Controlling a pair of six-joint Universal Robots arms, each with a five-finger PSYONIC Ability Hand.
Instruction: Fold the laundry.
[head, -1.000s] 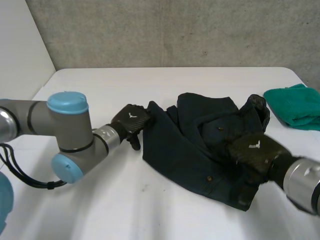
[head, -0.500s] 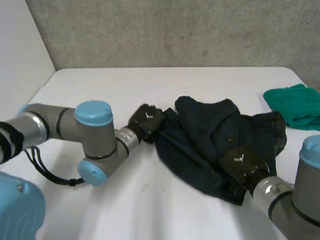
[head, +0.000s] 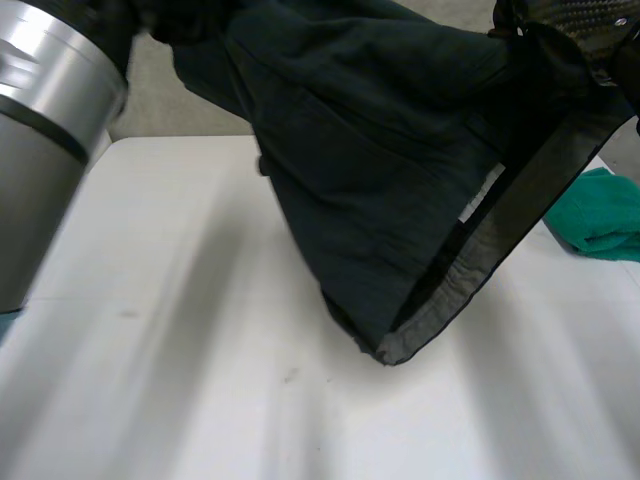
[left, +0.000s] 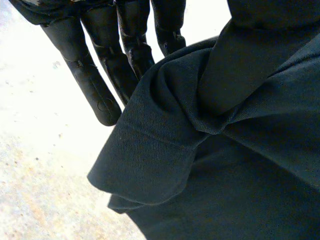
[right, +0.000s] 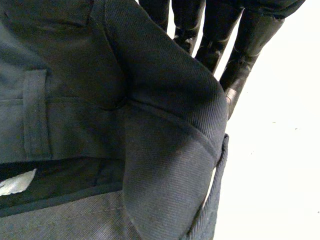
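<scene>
Nothing is folded yet: the dark garment (head: 380, 180) hangs above the table (head: 150, 380), stretched between both hands. The left hand (left: 95, 75) and right hand (right: 240, 65) each seem to pinch a bunched upper edge, thumbs hidden. A teal cloth (head: 600, 215) lies aside.

Your left arm (head: 40, 60) is a broad cylinder of brushed silver-grey metal, ringed by one narrow dark band. Your right hand (head: 585, 15) is black, and its back shell shows a fine carbon-fibre weave. On the left hand (left: 85, 75) you have matte black fingers built of stubby rounded sections with seams between them, and a faint circular mark near one blunt tip. The right hand's fingers (right: 245, 55) are the same black, slightly glossier, likewise split into short sections
</scene>
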